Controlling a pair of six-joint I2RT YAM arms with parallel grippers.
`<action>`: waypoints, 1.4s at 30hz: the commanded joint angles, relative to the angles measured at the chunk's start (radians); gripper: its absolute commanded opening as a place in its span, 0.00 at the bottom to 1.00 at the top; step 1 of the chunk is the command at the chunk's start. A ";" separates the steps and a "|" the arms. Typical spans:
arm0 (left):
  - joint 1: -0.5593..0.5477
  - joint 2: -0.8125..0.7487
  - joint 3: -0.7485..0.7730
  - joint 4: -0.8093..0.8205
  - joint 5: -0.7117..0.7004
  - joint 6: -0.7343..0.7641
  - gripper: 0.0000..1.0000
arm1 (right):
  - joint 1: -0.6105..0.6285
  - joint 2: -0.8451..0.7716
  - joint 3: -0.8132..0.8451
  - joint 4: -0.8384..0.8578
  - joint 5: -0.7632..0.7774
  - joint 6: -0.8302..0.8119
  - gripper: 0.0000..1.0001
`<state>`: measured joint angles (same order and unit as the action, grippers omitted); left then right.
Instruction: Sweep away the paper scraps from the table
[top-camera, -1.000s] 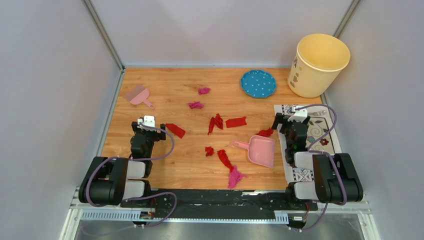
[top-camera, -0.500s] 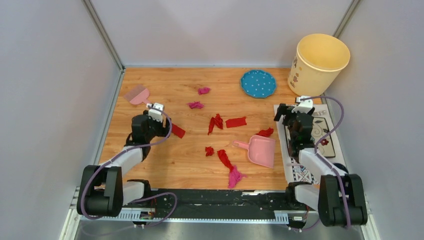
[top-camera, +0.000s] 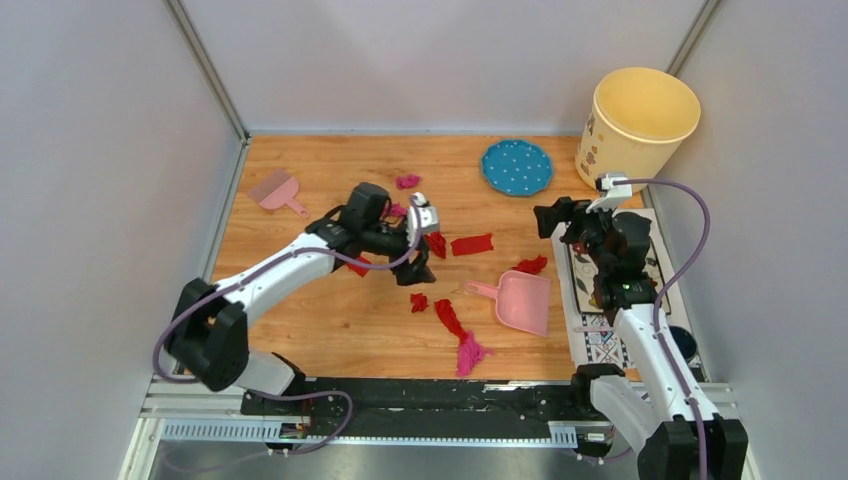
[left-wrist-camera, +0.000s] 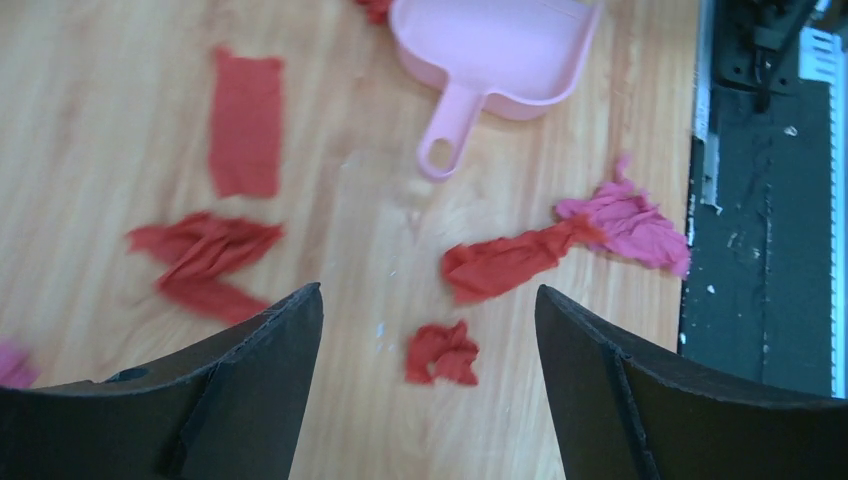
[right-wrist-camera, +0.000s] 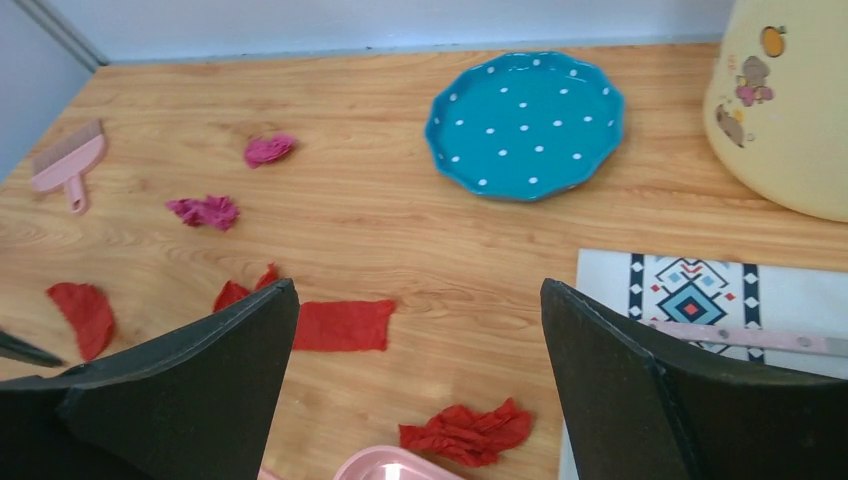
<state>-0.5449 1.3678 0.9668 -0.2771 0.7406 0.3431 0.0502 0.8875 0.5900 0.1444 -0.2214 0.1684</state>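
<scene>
Several red and magenta paper scraps (top-camera: 472, 244) lie scattered over the middle of the wood-grain table (top-camera: 330, 330). My left gripper (top-camera: 417, 268) is open and empty, hovering above a small red scrap (left-wrist-camera: 441, 353); a red strip (left-wrist-camera: 510, 260) and a pink wad (left-wrist-camera: 628, 214) lie beyond it. My right gripper (top-camera: 548, 218) is open and empty, raised above the table near the placemat's left edge. A crumpled red scrap (right-wrist-camera: 465, 432) and a flat red rectangle (right-wrist-camera: 342, 325) show between its fingers. Two magenta wads (right-wrist-camera: 268, 150) lie farther back.
A pale pink dustpan (top-camera: 525, 300) lies right of centre, handle pointing left. A pale pink hand brush (top-camera: 275, 190) lies at the far left. A blue dotted plate (top-camera: 516, 166) and a yellow bucket (top-camera: 636, 128) stand at the back right. A white patterned placemat (top-camera: 650, 265) lies under the right arm.
My left arm has swung out from the left side to the middle of the table, over the scraps. My right arm has stretched forward and risen from the placemat. Both stay open.
</scene>
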 joint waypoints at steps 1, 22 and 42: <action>-0.121 0.203 0.190 -0.158 0.001 0.146 0.85 | 0.004 -0.047 0.099 -0.141 -0.114 0.046 0.95; -0.329 0.714 0.647 -0.389 -0.016 0.432 0.91 | 0.004 -0.156 0.172 -0.365 -0.078 -0.012 0.96; -0.356 0.691 0.596 -0.304 -0.187 0.367 0.00 | 0.004 -0.144 0.188 -0.364 -0.085 -0.021 0.96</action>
<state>-0.8894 2.1414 1.5669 -0.5552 0.5179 0.7662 0.0513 0.7464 0.7303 -0.2379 -0.2989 0.1593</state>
